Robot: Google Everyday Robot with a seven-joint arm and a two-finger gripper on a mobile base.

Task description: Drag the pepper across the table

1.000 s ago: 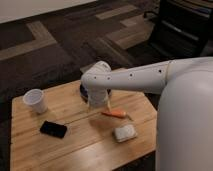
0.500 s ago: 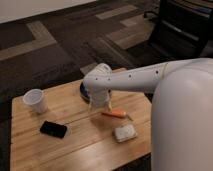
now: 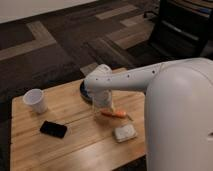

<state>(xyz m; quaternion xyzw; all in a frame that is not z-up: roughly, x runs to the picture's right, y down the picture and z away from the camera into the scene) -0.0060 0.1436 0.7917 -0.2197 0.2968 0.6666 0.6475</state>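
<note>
One end effector (image 3: 103, 107) hangs beside the pepper (image 3: 115, 113) on the table (image 3: 75, 149); part open, not clamped.

Table (image 3: 75, 148) — pepper (image 3: 114, 113), cup (image 3: 35, 100), phone (image 3: 53, 129) — hand (image 3: 103, 109) above

The table (image 3: 75, 150) is of light wooden planks with a matt finish, and the pepper (image 3: 114, 113) on it has a smooth orange-red skin. The gripper (image 3: 103, 107), just over the table at the left end of the pepper, looks like pale plastic, and the arm (image 3: 131, 80) above it has a smooth, softly glossy white shell. The cup (image 3: 35, 100) at the left is matt white, and the floor (image 3: 50, 60) is rough dark carpet.
</note>
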